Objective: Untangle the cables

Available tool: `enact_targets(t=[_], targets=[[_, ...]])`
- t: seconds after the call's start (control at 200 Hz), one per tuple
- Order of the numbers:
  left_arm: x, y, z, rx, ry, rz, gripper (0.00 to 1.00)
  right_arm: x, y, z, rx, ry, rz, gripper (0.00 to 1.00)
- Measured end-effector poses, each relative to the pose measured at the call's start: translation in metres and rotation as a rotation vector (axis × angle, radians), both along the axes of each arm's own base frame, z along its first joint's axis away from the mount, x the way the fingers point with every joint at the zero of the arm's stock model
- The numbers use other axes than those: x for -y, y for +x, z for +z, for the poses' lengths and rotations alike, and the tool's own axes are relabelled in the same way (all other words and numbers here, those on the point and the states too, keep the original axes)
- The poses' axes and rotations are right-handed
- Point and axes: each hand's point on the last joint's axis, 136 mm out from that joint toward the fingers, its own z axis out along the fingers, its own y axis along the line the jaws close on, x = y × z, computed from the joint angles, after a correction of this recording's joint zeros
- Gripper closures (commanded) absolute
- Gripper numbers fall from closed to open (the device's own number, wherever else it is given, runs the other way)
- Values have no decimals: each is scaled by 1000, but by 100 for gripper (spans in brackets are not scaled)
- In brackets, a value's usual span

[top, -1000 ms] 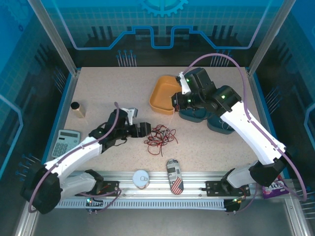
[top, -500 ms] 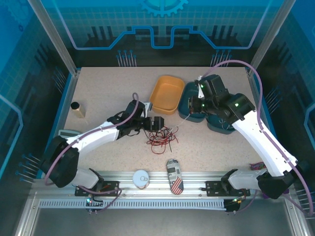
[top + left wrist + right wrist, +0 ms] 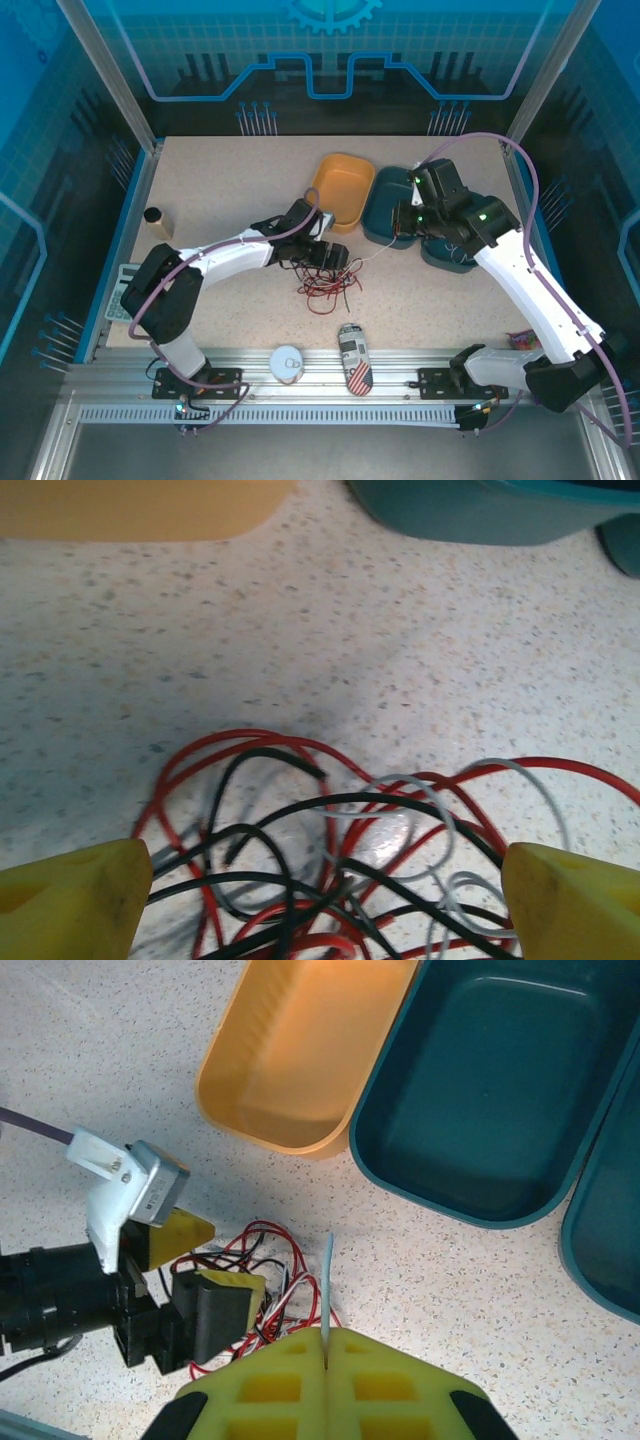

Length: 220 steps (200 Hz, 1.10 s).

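**A:** Between the tips of the left gripper [image 3: 325, 900], that's where the cables [image 3: 330, 820] lie. Red, black and white, one loose knot on the table [image 3: 300, 630]. Jaws stand wide apart, a yellow tip on either side, nothing pinched.

**B:** And the right gripper [image 3: 327, 1350]?

**A:** Clamped together on the white cable [image 3: 328, 1280]. The strand sticks out ahead of its fingers, toward the knot under the left gripper.

**B:** Which step?

**A:** I'd call it setting up the pull. Right has one strand, left sits low over the pile, ready to pin the rest. Some white wire already lies in a teal tray, so the task is under way.

**B:** Next move?

**A:** My guess is the left gripper comes down and closes on the red and black bunch, keeping off the white. Then the right draws back, away from it. It needs a slow pull, since thin wire could slip out or drag the whole knot along.

**B:** The trays?

**A:** Orange tray [image 3: 300, 1050] and teal tray [image 3: 480, 1090] are beyond the left gripper's tips, apart from the cables. Neither gripper touches them.
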Motion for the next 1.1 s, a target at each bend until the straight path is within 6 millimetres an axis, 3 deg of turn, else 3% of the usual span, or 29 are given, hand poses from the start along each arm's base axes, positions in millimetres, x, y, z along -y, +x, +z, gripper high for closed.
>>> enact_targets(t=[0.2, 0.455, 0.735, 0.906, 1.101], targets=[[29, -8, 3, -5, -21, -68, 8, -2, -1, -8, -16, 5, 5, 100], [28, -13, -15, -61, 23, -82, 11, -7, 1, -11, -17, 27, 17, 100], [19, -9, -35, -83, 99, -50, 49, -14, 3, -9, -21, 47, 41, 100], [-4, 5, -37, -53, 150, 71, 55, -25, 6, 17, 34, 90, 94, 100], [-84, 22, -32, -49, 139, 337, 56, -30, 5, 55, 129, 136, 141, 100]])
